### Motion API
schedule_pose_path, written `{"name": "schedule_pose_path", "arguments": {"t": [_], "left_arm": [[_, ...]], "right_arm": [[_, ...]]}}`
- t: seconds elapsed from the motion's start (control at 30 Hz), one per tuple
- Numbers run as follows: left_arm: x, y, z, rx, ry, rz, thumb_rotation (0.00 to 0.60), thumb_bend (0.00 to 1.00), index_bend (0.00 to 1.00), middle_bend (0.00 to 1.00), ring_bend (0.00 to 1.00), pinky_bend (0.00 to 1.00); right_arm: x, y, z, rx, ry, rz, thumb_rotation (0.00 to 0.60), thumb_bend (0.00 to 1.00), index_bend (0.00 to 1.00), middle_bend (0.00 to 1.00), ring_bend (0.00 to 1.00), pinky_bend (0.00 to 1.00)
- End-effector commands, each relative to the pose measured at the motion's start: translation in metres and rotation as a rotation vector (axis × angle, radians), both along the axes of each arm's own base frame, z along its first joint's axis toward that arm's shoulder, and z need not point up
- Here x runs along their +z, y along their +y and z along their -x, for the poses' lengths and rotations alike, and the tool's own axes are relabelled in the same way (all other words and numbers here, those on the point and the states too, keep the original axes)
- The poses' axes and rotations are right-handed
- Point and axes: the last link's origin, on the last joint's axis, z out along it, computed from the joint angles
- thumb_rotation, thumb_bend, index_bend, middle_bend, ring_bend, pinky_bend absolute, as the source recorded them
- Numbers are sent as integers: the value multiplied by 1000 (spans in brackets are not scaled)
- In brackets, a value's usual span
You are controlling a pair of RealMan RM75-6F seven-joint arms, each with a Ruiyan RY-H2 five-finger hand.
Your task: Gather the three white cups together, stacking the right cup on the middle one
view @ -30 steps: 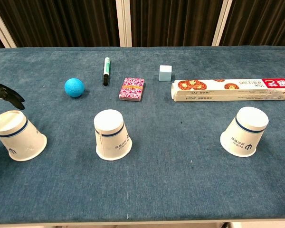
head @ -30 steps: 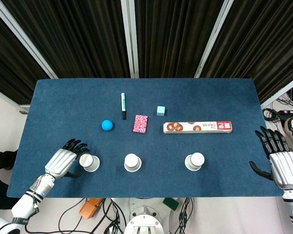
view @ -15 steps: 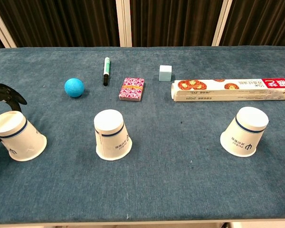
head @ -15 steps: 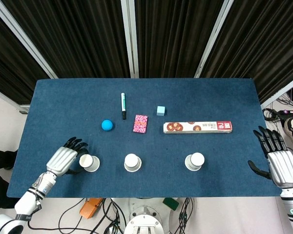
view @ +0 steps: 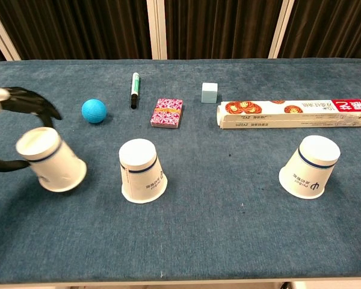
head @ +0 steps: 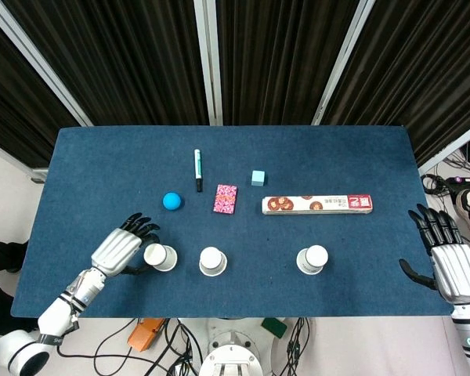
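Observation:
Three white paper cups stand upside down in a row near the table's front edge. My left hand (head: 124, 249) holds the left cup (head: 160, 257), fingers behind it and thumb in front. In the chest view that left cup (view: 51, 159) leans and looks blurred, with the left hand's fingers (view: 25, 99) above it. A short gap separates it from the middle cup (head: 211, 261), which stands untouched (view: 142, 170). The right cup (head: 312, 259) stands alone further right (view: 310, 166). My right hand (head: 453, 262) hovers open at the table's right edge, far from the cups.
Behind the cups lie a blue ball (head: 171, 201), a marker pen (head: 197, 170), a pink card box (head: 225, 198), a small light-blue cube (head: 258, 178) and a long biscuit box (head: 317, 204). The blue table (head: 86, 172) ends just in front of the cups.
My left hand has closed around the left cup and moved it to the right, toward the middle cup; the cup now leans. The right hand has barely moved.

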Motion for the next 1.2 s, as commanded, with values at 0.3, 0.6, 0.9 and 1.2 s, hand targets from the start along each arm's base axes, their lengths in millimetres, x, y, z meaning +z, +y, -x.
{"name": "schedule_pose_path", "arguments": {"t": [0.3,0.6,0.9,1.2], "left_arm": [[-30,9,-45,-100,-4,68,595,317,421,194,104,0],[-39,11,-55,-110,12,79,586,308,420,193,104,0],[-42,13,-55,-106,42,59,586,293,350,193,104,0],[-42,12,-53,-90,62,69,586,224,227,182,91,0]], "right_arm": [[3,5,3,-12,2,10,600,387,0,6,0,0],[3,6,6,-22,-1,10,600,387,0,5,0,0],[3,5,7,-22,-1,7,600,387,0,4,0,0],[-5,2,4,-24,13,-34,600,386,0,3,0,0]]}}
